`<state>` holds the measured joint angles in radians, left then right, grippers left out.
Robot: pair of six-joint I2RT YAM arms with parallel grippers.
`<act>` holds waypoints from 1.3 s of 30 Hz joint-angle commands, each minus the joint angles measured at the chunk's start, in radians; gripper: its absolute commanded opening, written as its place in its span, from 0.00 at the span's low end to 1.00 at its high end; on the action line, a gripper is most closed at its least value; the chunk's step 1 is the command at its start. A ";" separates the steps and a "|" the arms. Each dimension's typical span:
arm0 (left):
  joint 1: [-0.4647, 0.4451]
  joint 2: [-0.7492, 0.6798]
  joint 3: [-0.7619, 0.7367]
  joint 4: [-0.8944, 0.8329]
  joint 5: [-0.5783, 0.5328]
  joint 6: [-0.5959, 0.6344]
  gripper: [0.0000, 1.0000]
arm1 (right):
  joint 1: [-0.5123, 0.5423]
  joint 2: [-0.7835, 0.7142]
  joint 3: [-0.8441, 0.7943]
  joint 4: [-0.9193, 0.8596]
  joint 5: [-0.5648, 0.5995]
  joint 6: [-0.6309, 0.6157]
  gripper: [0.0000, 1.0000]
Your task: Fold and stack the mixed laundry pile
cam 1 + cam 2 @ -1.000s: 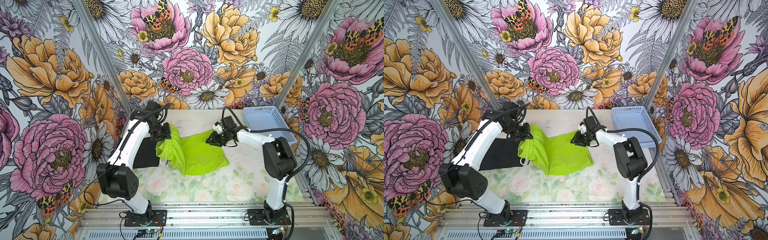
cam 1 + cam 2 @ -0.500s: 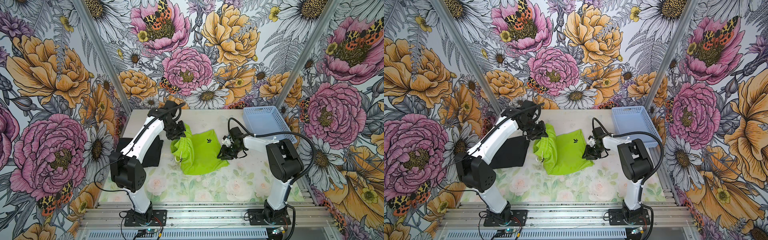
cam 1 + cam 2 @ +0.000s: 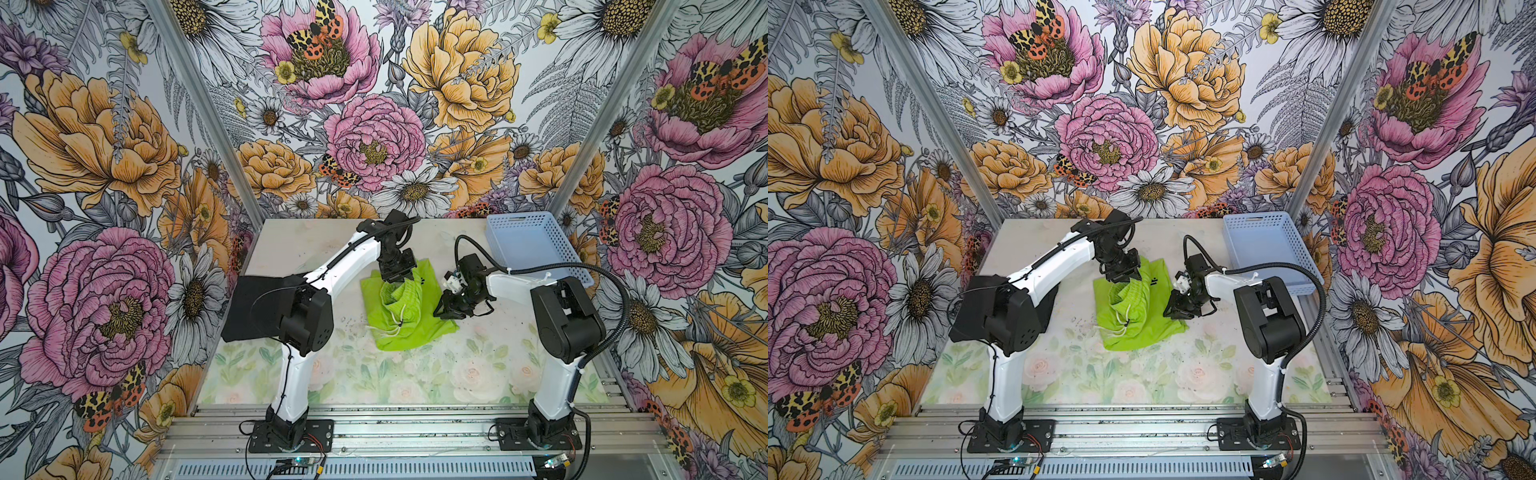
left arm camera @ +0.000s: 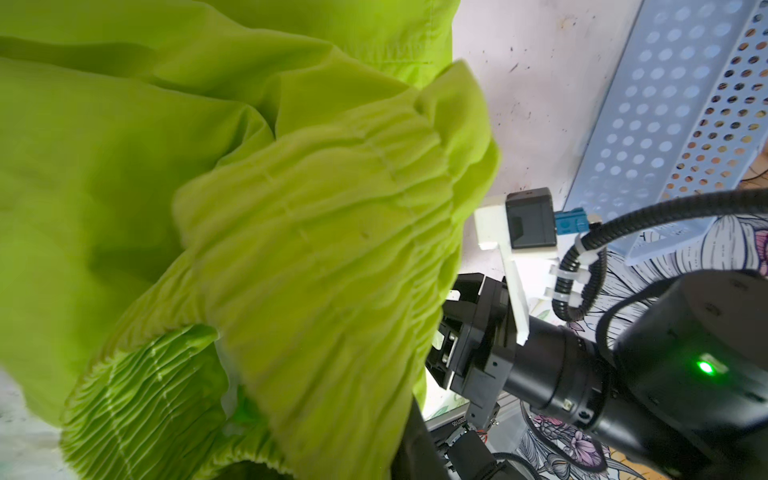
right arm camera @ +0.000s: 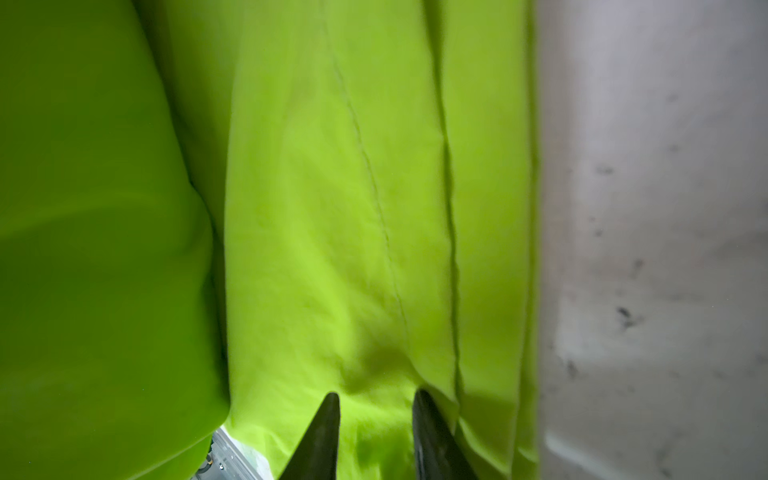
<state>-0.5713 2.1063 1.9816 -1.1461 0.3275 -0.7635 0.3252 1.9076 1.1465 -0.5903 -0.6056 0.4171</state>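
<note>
The lime-green drawstring shorts [image 3: 409,320] lie near the middle of the table, doubled over but lumpy. Their gathered waistband is heaped on top and white cords [image 3: 392,330] trail out. My left gripper [image 3: 395,279] hangs right over that waistband. Cloth hides its jaws in the left wrist view, so I cannot tell whether it grips. My right gripper [image 5: 376,411] rests at the shorts' right edge, fingers parted, with nothing pinched between them.

The plain black T-shirt [image 3: 253,307] lies as a flat dark rectangle at the table's left edge, well apart from the shorts. I judge the shirt folded, the shorts half done and the stacking not begun.

The table [image 3: 457,374] wears a pale rose-print cover, scuffed toward the back. A light-blue perforated plastic basket [image 3: 532,245] sits at the far right corner. Bold flower-patterned walls [image 3: 374,137] enclose everything.
</note>
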 commanded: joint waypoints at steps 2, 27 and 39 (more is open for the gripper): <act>-0.012 0.015 0.076 0.082 0.032 -0.045 0.48 | -0.013 0.028 -0.059 0.030 0.125 -0.007 0.33; 0.230 -0.407 -0.536 0.297 -0.010 0.045 0.79 | 0.305 -0.177 0.297 -0.103 0.239 0.166 0.54; 0.262 -0.389 -0.622 0.332 0.018 0.111 0.81 | 0.170 -0.042 0.235 -0.146 0.364 0.071 0.54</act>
<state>-0.3138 1.7294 1.3743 -0.8520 0.3336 -0.6979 0.5510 1.8683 1.4216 -0.7139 -0.3004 0.5335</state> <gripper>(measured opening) 0.808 0.543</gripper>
